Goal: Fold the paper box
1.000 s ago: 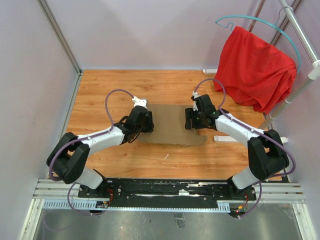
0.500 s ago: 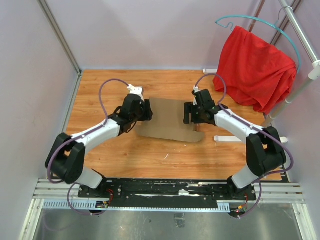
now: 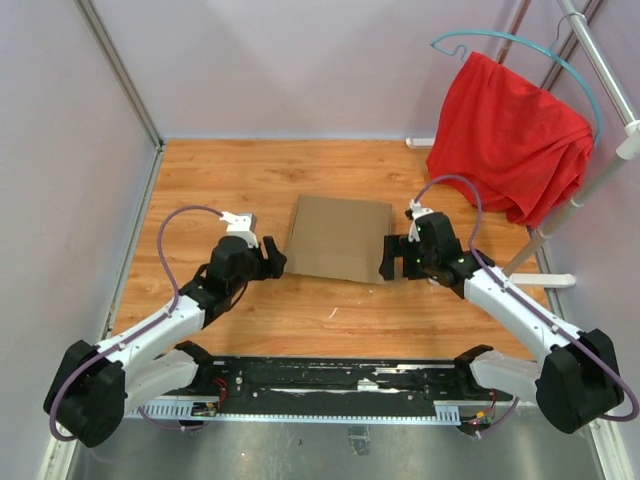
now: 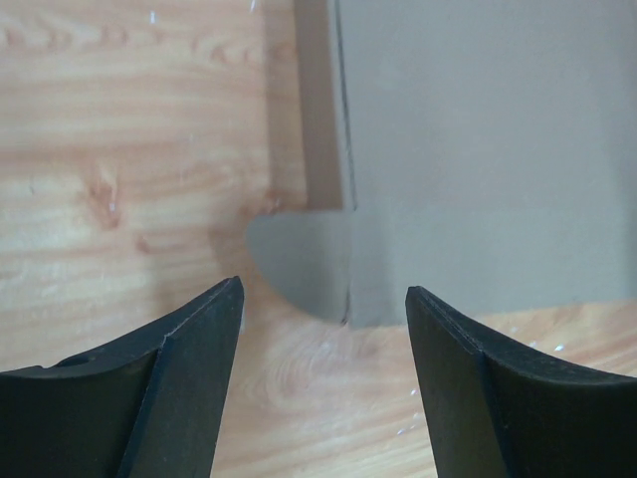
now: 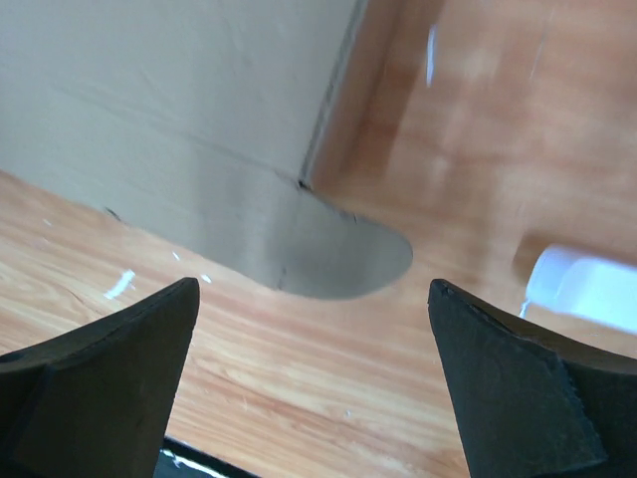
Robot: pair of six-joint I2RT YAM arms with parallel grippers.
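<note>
Base rail (image 3: 340,378): black and metal, along the near edge of the desk (image 3: 210,180), with both arms bolted to it.
Left arm (image 3: 165,322): and it's pulled back! A second ago it reached in over the sheet's left edge. Now it's drawn toward the near left, lying low.
Left hand (image 4: 323,291): fingers spread wide, holding nothing, just short of the near-left corner of the paper box (image 3: 338,237).
Right arm (image 3: 510,303): back too, swung out to the right and closer to the rail than a second ago.
Right hand (image 5: 314,287): spread as well and empty, right beside the box's near-right corner. Whether it touches, I cannot tell from above.
Paper box: flat at mid-desk, between the two hands. A second ago it was a wide, low shape with a long near flap. Now it shows as a tighter, squarer panel.
Left tab (image 4: 299,271): a rounded flap at the corner, sticking out sideways from the near wall, straight ahead between the left fingers.
Right tab (image 5: 343,254): the same rounded shape, ahead of the right fingers.
White bracket (image 3: 548,281): on the desk beyond the right arm, well apart from the box.
Red cloth (image 3: 505,135): at the far right under a teal hanger (image 3: 500,40), unchanged.
In the way: the right hand's black body covers the box's near-right corner in the top view.
</note>
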